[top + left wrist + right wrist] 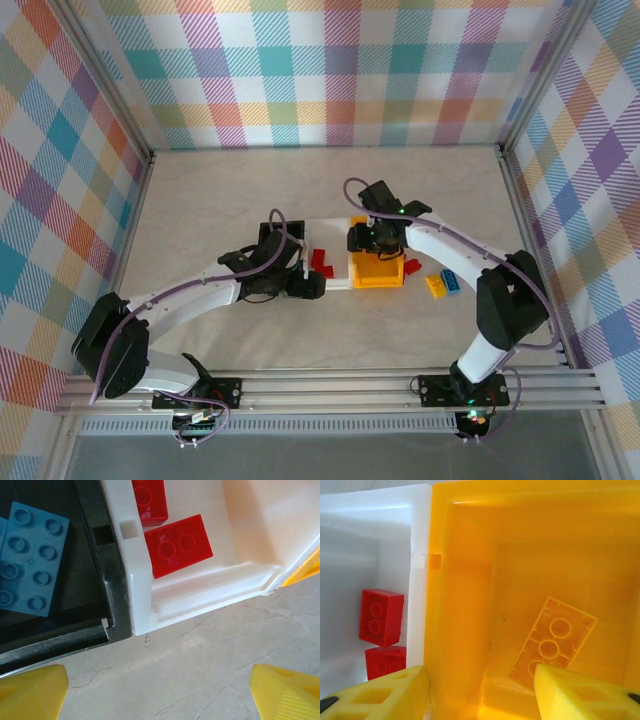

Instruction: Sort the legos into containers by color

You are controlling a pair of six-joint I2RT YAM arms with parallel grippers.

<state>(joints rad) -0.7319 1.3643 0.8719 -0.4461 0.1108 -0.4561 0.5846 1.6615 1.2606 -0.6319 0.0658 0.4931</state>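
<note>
The pale marbled table [220, 200] carries three bins in a touching row; the black bin [115, 595] stands at the left, the white bin [200, 600] in the middle and the yellow-orange bin [375, 272] at the right. The left gripper [157, 695] hangs over the bare table just at the near corner where the black and white bins meet; its yellow fingers [30, 690] stand wide apart with nothing between them. The right gripper [485, 697] hangs above the yellow-orange bin, its jaws also apart and clamped on nothing. Inside the black bin lies a light blue eight-stud brick [30, 560], studs up; a sliver of a second blue piece shows at the frame's left edge. The white bin holds two red bricks [177, 545] side by side near its wall towards the black bin. A long yellow-orange brick [552, 642] lies at a slant on the floor of the yellow-orange bin; its lower end is hidden behind a finger. On the table right of that bin lie a loose red brick [411, 266] just beside it; a yellow brick [436, 286] and a blue brick [451, 281] sit farther right, touching each other.
</note>
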